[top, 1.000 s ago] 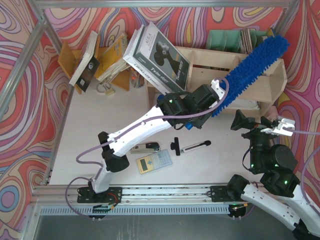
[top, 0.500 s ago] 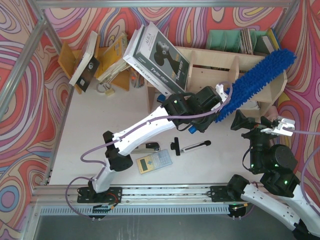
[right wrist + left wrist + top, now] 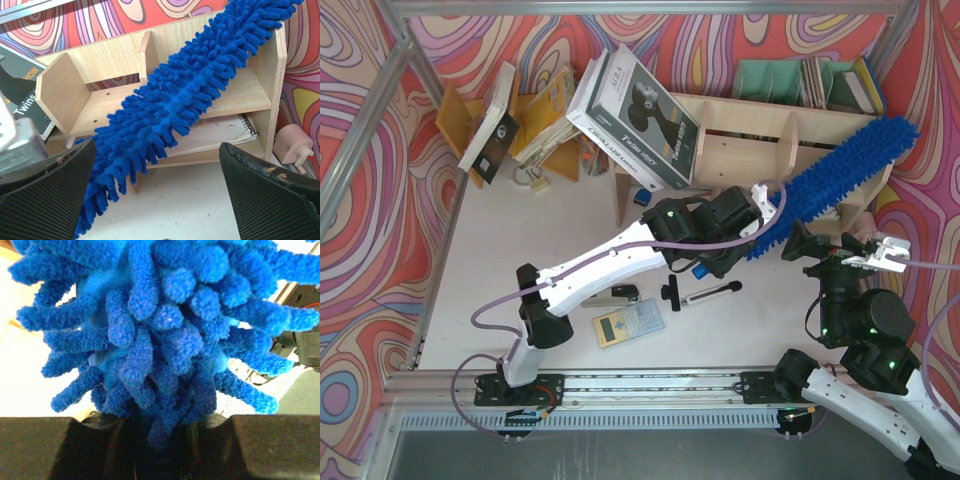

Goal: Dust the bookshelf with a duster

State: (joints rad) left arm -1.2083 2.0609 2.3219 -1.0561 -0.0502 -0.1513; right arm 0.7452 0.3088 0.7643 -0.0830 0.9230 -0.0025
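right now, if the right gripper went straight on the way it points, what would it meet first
Most likely the duster, which lies across the line ahead of the right gripper, between its open fingers, with the bookshelf behind. How near it is, I cannot tell.

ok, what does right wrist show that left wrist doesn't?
Only right wrist: a notebook on the lower tier of the bookshelf, a pink bottle beside it, the duster slanting full-length across the shelf front, and the open right gripper. Only left wrist: the left gripper shut on the duster's base, seen end-on. Both: the duster and the bookshelf.
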